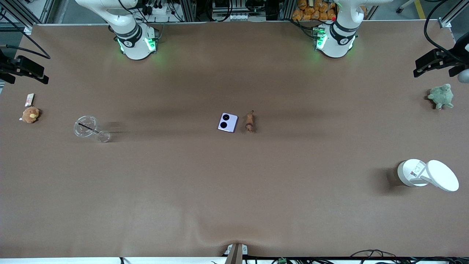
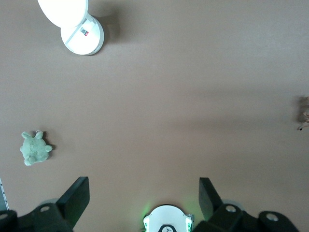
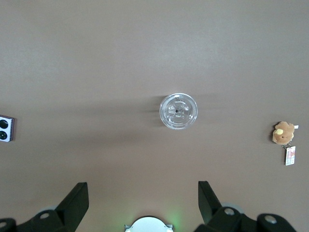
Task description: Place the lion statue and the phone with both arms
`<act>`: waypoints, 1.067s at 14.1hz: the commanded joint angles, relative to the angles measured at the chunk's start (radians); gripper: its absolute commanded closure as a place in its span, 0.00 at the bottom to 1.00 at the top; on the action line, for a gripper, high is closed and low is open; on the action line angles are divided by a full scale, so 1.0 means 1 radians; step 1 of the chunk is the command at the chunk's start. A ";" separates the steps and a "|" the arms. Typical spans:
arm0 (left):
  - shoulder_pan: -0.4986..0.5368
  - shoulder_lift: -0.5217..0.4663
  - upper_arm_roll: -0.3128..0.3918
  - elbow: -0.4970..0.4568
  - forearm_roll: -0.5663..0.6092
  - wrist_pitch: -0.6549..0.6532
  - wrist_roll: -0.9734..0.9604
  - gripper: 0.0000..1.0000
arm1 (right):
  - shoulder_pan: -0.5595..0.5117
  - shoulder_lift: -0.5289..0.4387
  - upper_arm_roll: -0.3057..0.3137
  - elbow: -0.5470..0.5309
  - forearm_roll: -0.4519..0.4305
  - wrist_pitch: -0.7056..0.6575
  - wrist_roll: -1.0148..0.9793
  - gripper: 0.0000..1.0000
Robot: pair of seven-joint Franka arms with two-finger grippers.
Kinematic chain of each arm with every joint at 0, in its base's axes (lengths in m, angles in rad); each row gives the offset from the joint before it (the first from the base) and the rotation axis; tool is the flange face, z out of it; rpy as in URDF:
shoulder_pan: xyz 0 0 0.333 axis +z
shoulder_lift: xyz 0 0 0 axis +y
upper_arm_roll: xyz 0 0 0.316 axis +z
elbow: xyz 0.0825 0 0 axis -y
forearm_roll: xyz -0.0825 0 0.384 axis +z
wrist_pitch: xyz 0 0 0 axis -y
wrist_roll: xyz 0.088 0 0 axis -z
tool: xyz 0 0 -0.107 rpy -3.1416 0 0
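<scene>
The pale-lavender phone (image 1: 228,122) lies flat at the table's middle, its two black lenses facing up. The small orange-brown lion statue (image 1: 250,121) lies right beside it, toward the left arm's end, not touching it. My left gripper (image 2: 143,193) is open and empty, high over bare table by its own base; the lion statue (image 2: 304,113) shows at the edge of its view. My right gripper (image 3: 142,193) is open and empty, high over bare table by its base; the phone (image 3: 6,128) shows at its view's edge. Both hands show at the side edges of the front view.
A clear plastic cup (image 1: 88,127) and a round brown plush (image 1: 30,114) sit toward the right arm's end. A green plush turtle (image 1: 441,96) and a white round container with its lid open (image 1: 414,172) sit toward the left arm's end.
</scene>
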 commanded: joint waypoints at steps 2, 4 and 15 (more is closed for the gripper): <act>0.005 0.001 0.008 0.023 -0.029 -0.015 0.010 0.00 | -0.003 -0.025 0.005 -0.028 -0.014 0.011 0.002 0.00; 0.003 0.010 0.010 0.046 -0.041 -0.015 0.005 0.00 | -0.001 -0.024 0.005 -0.028 -0.012 0.011 0.002 0.00; -0.059 0.123 -0.007 0.119 -0.117 -0.016 -0.158 0.00 | -0.004 -0.021 0.004 -0.028 -0.009 0.010 0.000 0.00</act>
